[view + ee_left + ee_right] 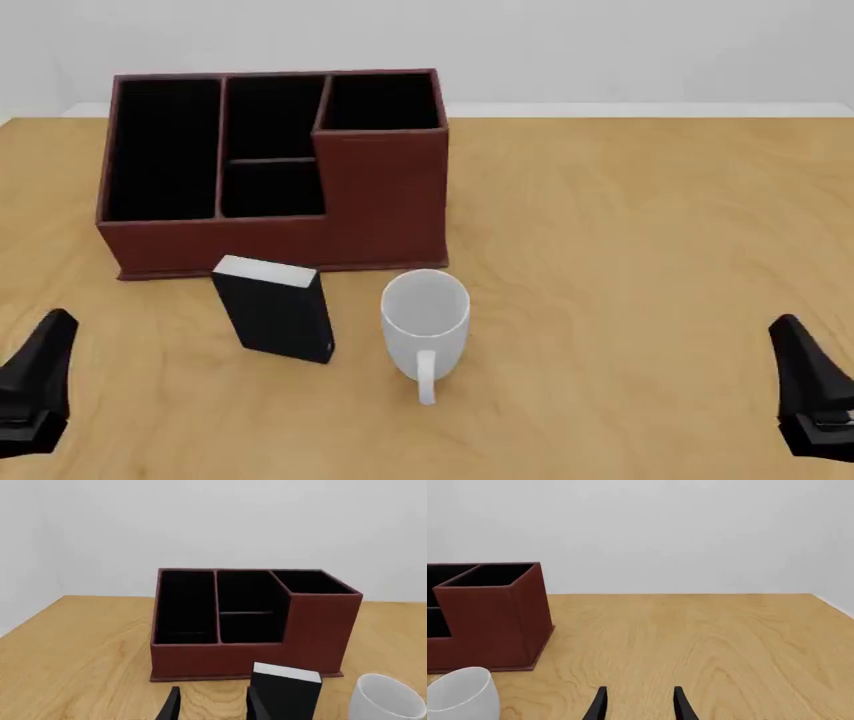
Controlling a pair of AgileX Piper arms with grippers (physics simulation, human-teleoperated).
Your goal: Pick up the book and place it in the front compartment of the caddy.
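Note:
The book (278, 310), black with a white page edge, stands upright on the table just in front of the caddy (380, 200); it also shows in the left wrist view (287, 690). The red-brown caddy (200, 657) has black compartments and a taller square corner section. My left gripper (212, 705) is open, low at the near left of the table (38, 385), well short of the book. My right gripper (639, 705) is open at the near right (807, 395), with nothing between its fingers.
A white mug (424, 318) stands to the right of the book, its handle toward the near edge; it also shows as a white mug (385, 700) and as a white mug (460, 697). Bare wooden table (641, 250) stretches to the right of the caddy.

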